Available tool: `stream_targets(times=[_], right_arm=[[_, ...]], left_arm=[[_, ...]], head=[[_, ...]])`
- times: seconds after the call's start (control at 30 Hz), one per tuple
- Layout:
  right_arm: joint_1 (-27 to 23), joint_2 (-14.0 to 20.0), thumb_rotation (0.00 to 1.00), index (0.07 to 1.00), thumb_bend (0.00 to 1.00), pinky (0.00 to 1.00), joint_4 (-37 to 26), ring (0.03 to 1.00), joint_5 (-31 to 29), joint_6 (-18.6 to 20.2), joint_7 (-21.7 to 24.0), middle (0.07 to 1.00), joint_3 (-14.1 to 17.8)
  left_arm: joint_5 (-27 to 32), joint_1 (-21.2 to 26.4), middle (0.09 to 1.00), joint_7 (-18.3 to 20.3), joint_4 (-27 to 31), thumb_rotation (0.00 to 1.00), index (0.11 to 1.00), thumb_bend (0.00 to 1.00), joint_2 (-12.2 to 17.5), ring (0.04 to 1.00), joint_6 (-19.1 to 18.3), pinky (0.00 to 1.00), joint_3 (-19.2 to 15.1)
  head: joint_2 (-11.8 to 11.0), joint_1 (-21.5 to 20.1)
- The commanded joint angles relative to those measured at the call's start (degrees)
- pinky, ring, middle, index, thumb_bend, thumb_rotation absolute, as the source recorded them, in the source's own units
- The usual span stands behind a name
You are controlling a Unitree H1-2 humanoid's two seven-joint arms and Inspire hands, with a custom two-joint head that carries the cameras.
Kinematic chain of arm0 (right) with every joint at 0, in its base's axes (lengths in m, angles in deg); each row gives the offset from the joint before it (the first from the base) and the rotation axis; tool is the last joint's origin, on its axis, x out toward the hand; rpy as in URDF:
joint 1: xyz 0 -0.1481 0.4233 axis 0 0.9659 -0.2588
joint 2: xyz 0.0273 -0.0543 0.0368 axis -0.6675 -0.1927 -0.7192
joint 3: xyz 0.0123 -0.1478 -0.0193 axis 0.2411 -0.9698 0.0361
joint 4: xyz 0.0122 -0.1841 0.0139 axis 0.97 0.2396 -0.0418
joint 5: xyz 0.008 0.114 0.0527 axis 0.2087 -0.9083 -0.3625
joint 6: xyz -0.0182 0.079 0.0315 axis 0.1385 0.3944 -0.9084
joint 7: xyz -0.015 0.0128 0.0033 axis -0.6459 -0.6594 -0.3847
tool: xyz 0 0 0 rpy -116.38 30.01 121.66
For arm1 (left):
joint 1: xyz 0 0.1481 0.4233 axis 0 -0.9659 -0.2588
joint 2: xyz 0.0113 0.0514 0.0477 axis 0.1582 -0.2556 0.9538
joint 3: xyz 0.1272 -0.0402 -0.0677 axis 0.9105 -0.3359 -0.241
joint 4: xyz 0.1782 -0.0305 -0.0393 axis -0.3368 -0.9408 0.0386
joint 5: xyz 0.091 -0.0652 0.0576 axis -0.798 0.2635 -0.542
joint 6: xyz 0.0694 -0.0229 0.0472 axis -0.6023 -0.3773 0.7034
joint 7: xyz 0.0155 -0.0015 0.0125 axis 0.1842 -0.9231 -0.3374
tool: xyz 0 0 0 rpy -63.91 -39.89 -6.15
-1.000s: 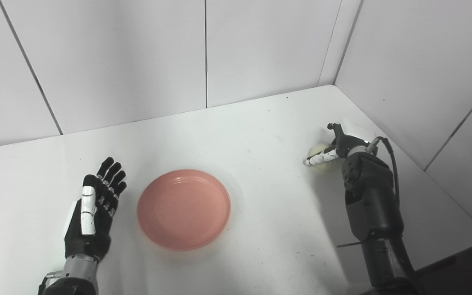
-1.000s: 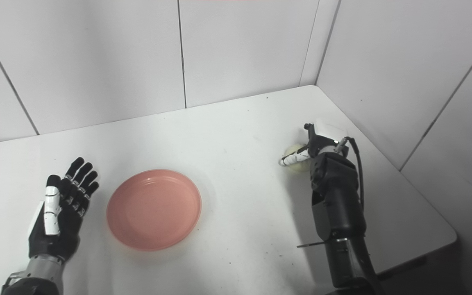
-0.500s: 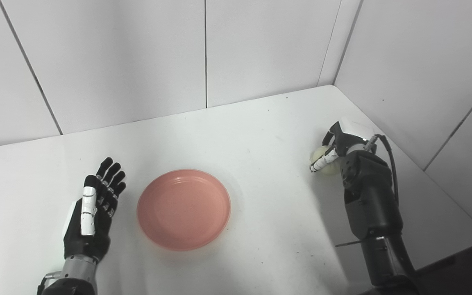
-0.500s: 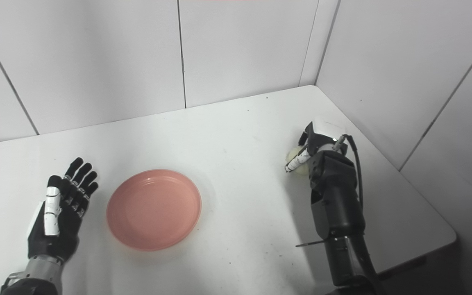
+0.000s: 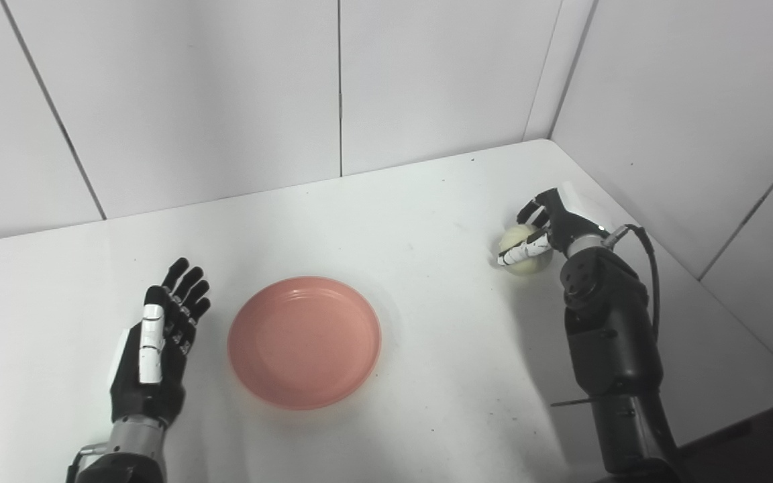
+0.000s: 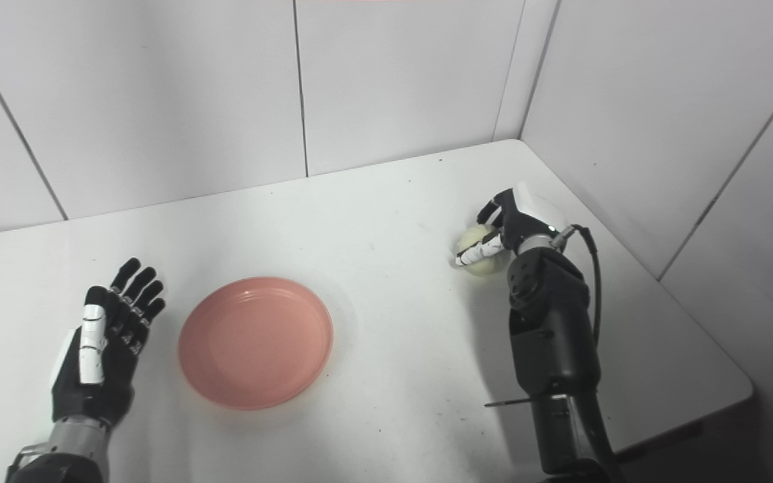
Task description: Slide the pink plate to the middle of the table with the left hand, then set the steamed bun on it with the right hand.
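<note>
Half done: pink plate (image 5: pixel 304 341) mid-tabletop (image 5: pixel 427 201); right hand (image 5: pixel 539 230) pinching steamed bun (image 5: pixel 525 249) far right of plate; left hand (image 5: pixel 155 349) spread beside plate.

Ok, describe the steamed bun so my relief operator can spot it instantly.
Start at the white table and go toward its far right corner, where the walls meet. There the right robot hand wraps a small, round, pale cream ball: the steamed bun. The only other item is a flat pink plate, mid-table.

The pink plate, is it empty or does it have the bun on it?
Empty. The pink plate shows only its bare inside; the steamed bun is far right, in the right hand.
</note>
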Motion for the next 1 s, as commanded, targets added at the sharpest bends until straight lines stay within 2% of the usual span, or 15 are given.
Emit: stream_targets(times=[0.0,0.03,0.07,0.17,0.33,0.47,0.6,0.73,0.87,0.97], right_arm=[[-0.3,0.6,0.0,0.495,0.53,0.33,-3.8,0.411,-4.4,-3.1,-4.7,0.477,-1.5],[0.3,0.6,0.0,0.495,0.53,0.32,-4.6,0.407,-6.6,-4.6,-6.0,0.476,-2.5],[0.8,0.7,0.0,0.51,0.52,0.31,-5.2,0.379,-8.2,-5.3,-7.1,0.455,-3.4],[1.9,0.7,0.0,0.522,0.52,0.28,-6.2,0.338,-14.3,-7.6,-9.3,0.421,-5.2],[3.0,0.1,0.0,0.493,0.52,0.32,-8.2,0.388,-21.6,-8.2,-11.5,0.474,-7.4],[3.8,0.1,0.0,0.502,0.52,0.34,-8.4,0.389,-27.6,-11.4,-12.8,0.464,-9.1],[4.8,-0.6,0.0,0.497,0.52,0.37,-11.0,0.412,-30.9,-11.9,-13.9,0.471,-11.1],[5.7,-1.4,0.0,0.507,0.52,0.38,-11.9,0.399,-35.0,-14.9,-15.0,0.459,-12.5],[6.8,-3.4,0.0,0.512,0.52,0.36,-13.2,0.396,-36.0,-19.0,-16.7,0.454,-15.8],[7.8,-6.5,0.0,0.518,0.51,0.32,-14.9,0.375,-36.6,-19.5,-18.1,0.445,-18.2]], left_arm=[[-0.9,-0.2,0.919,-0.8,-0.8,0.91,0.893,0.64,-2.0,0.931,1.2,0.94,0.9],[-1.1,-0.2,0.919,-0.8,-1.3,0.91,0.894,0.63,-2.3,0.93,1.8,0.95,1.1],[-1.4,-0.2,0.928,-0.8,-1.5,0.93,0.904,0.62,-2.6,0.938,2.1,0.96,1.3],[-2.6,0.0,0.939,-1.1,-2.5,0.97,0.915,0.62,-3.1,0.948,2.9,0.98,2.1],[-3.9,0.4,0.95,-2.0,-3.9,0.99,0.92,0.61,-4.5,0.959,4.0,1.0,2.7],[-4.7,0.8,0.945,-3.5,-5.2,0.98,0.911,0.58,-5.8,0.955,5.3,0.98,2.9],[-5.9,1.3,0.945,-4.2,-6.7,0.99,0.912,0.56,-6.7,0.953,6.6,0.98,3.5],[-7.5,1.6,0.941,-5.1,-7.8,1.0,0.909,0.57,-7.2,0.951,7.5,0.98,3.9],[-8.7,1.9,0.938,-5.6,-8.5,1.0,0.906,0.59,-7.5,0.949,7.4,0.98,4.3],[-8.8,1.8,0.944,-5.4,-8.5,1.0,0.913,0.59,-7.5,0.953,7.6,0.99,4.6]], head=[[0.0,0.1],[0.1,2.3],[0.1,2.3],[0.3,6.2],[0.9,10.4],[1.1,13.1],[1.3,15.9],[1.5,18.3],[1.5,20.4],[1.7,21.2]])
